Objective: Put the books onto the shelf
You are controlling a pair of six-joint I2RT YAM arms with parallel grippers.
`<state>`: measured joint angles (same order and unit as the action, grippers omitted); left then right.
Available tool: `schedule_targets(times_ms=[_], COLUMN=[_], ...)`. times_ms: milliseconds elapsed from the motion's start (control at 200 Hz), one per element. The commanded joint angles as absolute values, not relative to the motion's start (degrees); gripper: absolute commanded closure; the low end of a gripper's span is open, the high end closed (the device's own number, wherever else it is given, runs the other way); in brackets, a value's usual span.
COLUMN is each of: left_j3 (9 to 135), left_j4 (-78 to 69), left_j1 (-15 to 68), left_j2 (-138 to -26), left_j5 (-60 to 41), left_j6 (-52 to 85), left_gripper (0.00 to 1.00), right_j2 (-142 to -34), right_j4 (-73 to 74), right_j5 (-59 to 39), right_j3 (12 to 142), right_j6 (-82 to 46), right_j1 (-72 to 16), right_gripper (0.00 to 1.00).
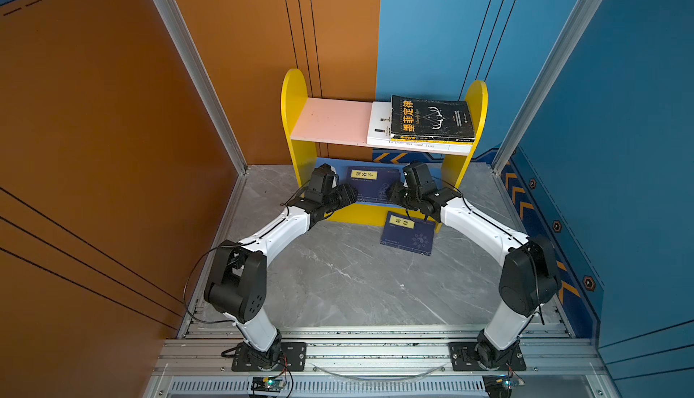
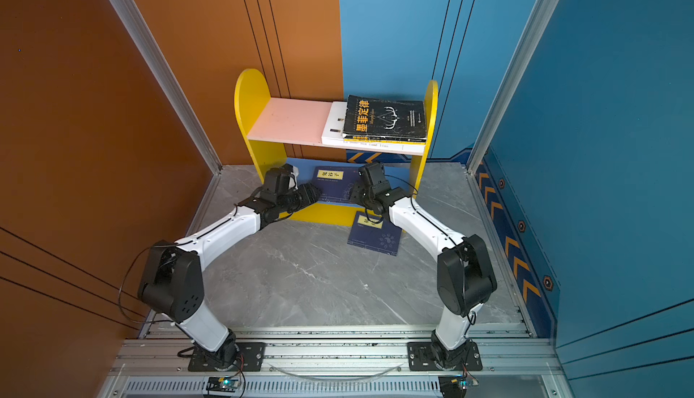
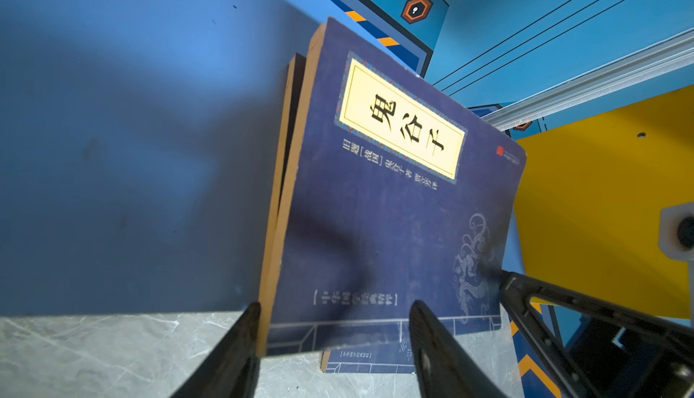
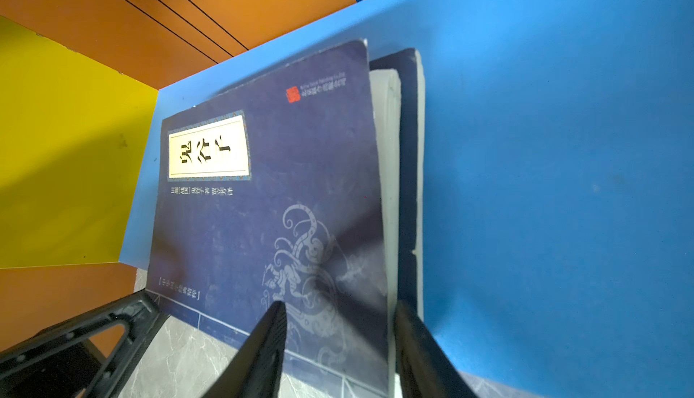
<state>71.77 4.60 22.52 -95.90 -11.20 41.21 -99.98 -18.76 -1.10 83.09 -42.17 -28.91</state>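
The shelf [image 1: 294, 92] [image 2: 249, 92] stands at the back wall. A black book [image 1: 432, 118] [image 2: 385, 118] lies on a white book [image 1: 379, 125] [image 2: 332, 125] on its pink upper board. On the blue lower board [image 3: 131, 133] [image 4: 544, 152] a navy book [image 1: 370, 185] [image 3: 394, 208] [image 4: 270, 208] lies on a second navy one [image 4: 409, 152], overhanging the front. My left gripper [image 1: 353, 193] [image 3: 336, 324] is open, astride its spine corner. At the opposite corner my right gripper [image 1: 390, 191] [image 4: 340, 324] is open astride the page edge. A third navy book [image 1: 407, 232] [image 2: 375, 234] lies on the floor.
The shelf's yellow side panels [image 3: 601, 189] [image 4: 67, 152] close in the lower board on both sides. Orange and blue walls with aluminium posts surround the grey marble floor [image 1: 356, 283].
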Motion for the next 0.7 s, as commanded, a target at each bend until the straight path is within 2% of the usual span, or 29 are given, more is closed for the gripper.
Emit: schedule_targets(times_ms=[0,366,691], left_j3=[73.97,79.41,83.33], left_j4=[6.95,15.88,18.95], left_j1=[23.10,25.22,25.64], left_j2=[-95.00,-96.13,-99.43], left_j5=[-11.90,-6.89,-7.29], left_j6=[38.57,33.49,32.74], left_gripper=[0.37,0.32,0.31], right_j2=[-100.71,-101.06,-101.40], right_j4=[-20.64,-21.14,-20.93], right_j5=[1.05,1.93,1.70], right_j3=[84.88,86.08,86.44], right_j6=[-41.97,-42.07,-42.21], right_j1=[-29.27,-29.18,-28.81], right_gripper=[0.51,0.51,0.51])
